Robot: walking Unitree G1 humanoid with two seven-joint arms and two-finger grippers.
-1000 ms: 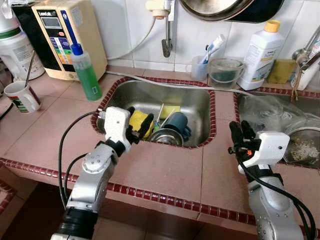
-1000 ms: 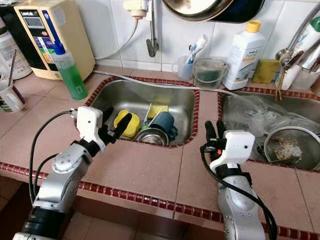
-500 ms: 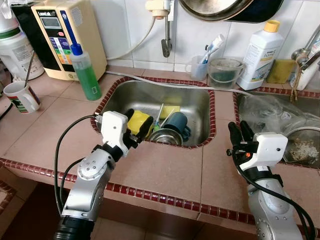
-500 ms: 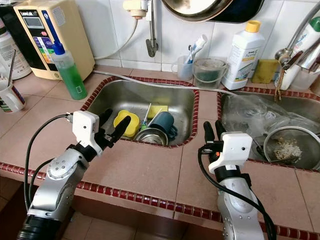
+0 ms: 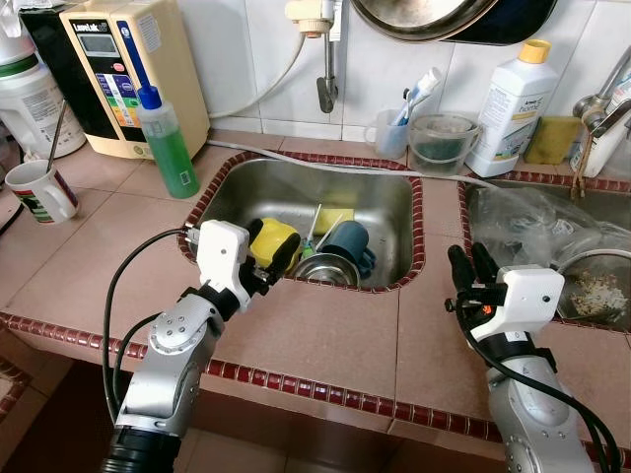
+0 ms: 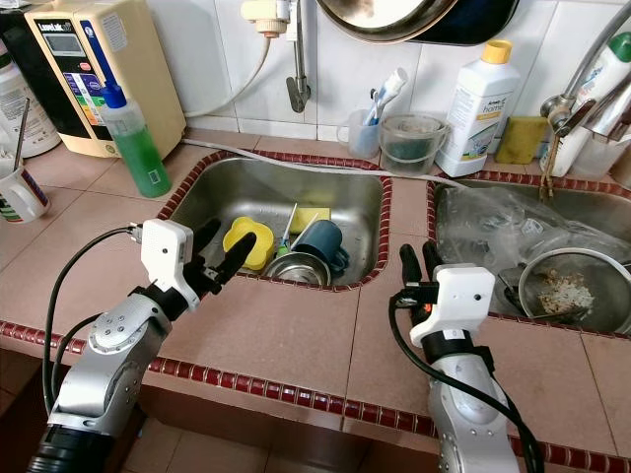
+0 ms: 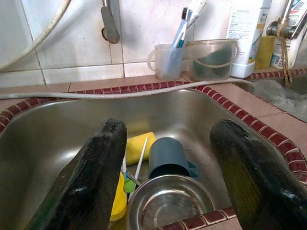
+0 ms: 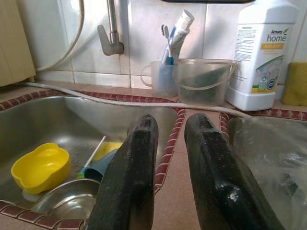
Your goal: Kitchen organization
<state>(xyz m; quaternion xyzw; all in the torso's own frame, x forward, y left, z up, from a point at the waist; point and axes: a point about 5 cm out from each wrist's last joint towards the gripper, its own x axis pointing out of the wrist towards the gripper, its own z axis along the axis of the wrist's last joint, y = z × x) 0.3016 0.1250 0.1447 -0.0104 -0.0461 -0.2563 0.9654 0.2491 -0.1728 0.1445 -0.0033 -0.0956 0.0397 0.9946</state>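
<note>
The left sink holds a yellow bowl, a blue cup on its side, a steel bowl, a yellow sponge and a thin stick-like utensil. My left gripper is open over the sink's near-left rim, just in front of the yellow bowl, with nothing between its fingers. My right gripper stands shut and empty over the tiled counter strip between the two sinks, pointing toward the back wall.
A green soap bottle, a beige appliance and a mug stand at the left. A toothbrush cup, a clear tub and a white bottle line the back. The right sink holds plastic wrap and a strainer.
My left gripper has drawn back slightly toward the sink's near-left rim. The right gripper has hardly moved.
</note>
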